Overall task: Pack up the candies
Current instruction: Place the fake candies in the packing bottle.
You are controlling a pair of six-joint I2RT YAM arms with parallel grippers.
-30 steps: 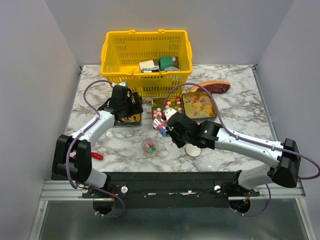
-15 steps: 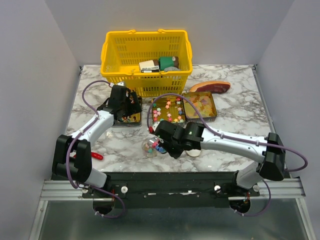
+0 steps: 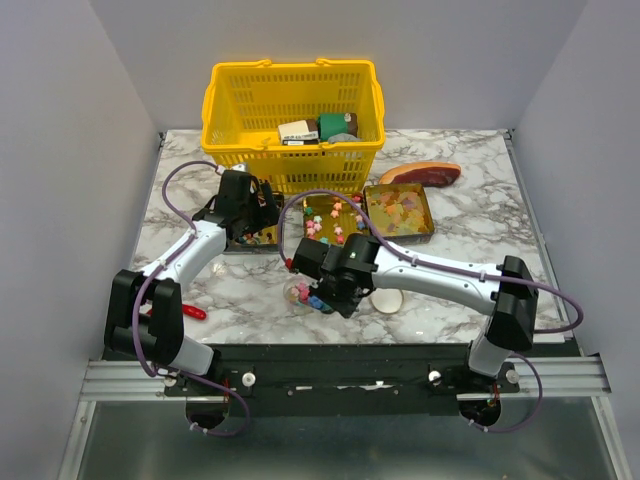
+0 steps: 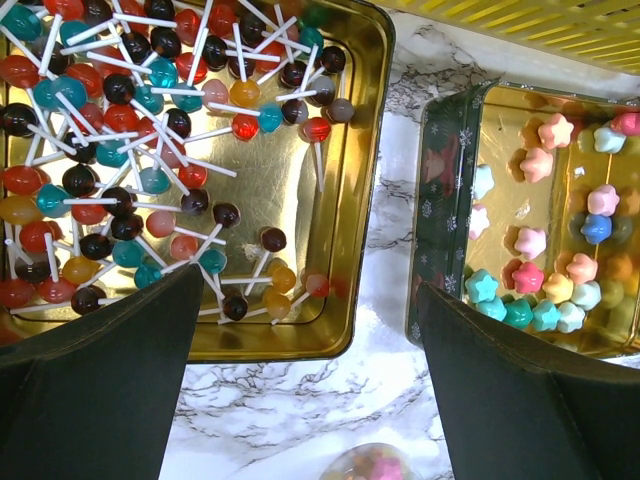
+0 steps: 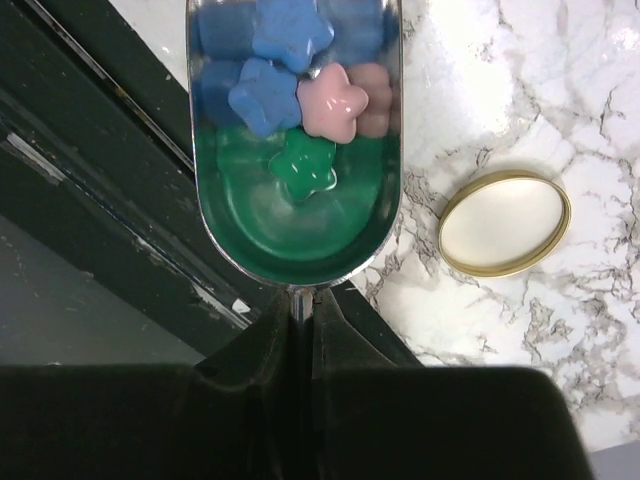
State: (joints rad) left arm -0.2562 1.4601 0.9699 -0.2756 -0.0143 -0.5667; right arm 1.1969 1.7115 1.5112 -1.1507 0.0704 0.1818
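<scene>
Marble table [image 3: 480,230] as I saw it: it bore a yellow basket [image 3: 293,100], three gold tins [image 4: 355,200], a meat slab [image 3: 425,172], a jar [image 3: 297,292] and a lid [image 5: 505,222].

Bright sweets on marble before a yellow basket [image 3: 292,110]

The table [image 3: 480,210] in front of the basket is white marble with grey veins. Before the basket's left half, the gold lollipop tin [image 4: 352,180] holds lollipops [image 4: 120,130] in red, teal, orange and near-black on white sticks. Before its middle, the snowflake tin [image 4: 435,220], gold inside and dark green with pale snowflakes outside, holds star candies [image 4: 558,288] in pink, blue, teal and peach. Before its right corner, the gold gummy tin [image 3: 433,212] holds translucent yellow-orange gummies [image 3: 398,208]. Right of the basket lies a red-brown slab [image 3: 420,173] with a lighter edge. Farther forward, a silvery scoop [image 5: 300,230] carries blue, pink and green stars; the lid [image 5: 504,222] is cream, gold-rimmed.
</scene>
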